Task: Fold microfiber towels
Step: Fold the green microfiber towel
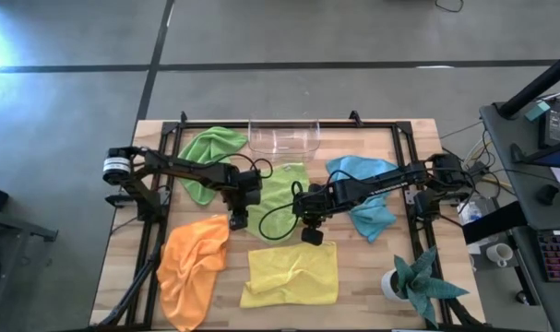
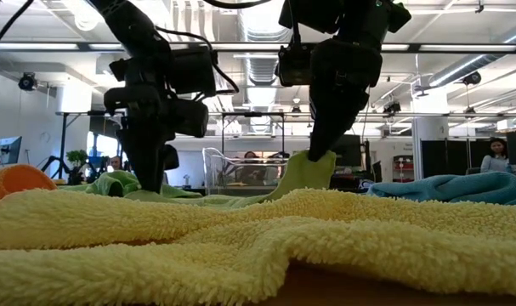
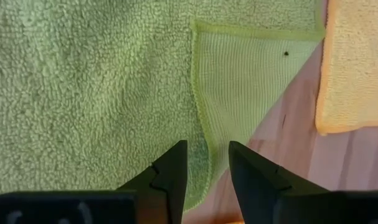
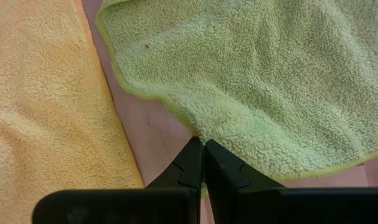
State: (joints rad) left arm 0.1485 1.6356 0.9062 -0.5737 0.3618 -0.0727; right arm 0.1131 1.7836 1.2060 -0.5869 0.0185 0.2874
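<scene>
A lime green towel (image 1: 280, 192) lies spread at the table's middle, its near left corner turned over (image 3: 238, 81). My left gripper (image 1: 236, 219) is open, its fingers either side of that corner's edge (image 3: 206, 168). My right gripper (image 1: 312, 232) is shut on the towel's near right edge. A second lime green towel (image 1: 210, 152) lies at the far left, an orange one (image 1: 192, 267) at the near left, a yellow one (image 1: 293, 275) at the near middle and a light blue one (image 1: 363, 194) under the right arm. My left gripper points down at the turned-over corner (image 3: 204, 134); whether its fingertips touch the cloth I cannot tell. My right gripper pinches the towel's near edge (image 4: 204, 132) between its two shut fingers, coming from above and pointing down. That edge is drawn up into a small peak (image 2: 311, 170); the rest lies on the table.
A clear plastic bin (image 1: 284, 136) stands at the far middle edge. A teal spiky plant in a white pot (image 1: 416, 281) stands at the near right corner. The yellow towel (image 2: 258, 229) lies just near of both grippers.
</scene>
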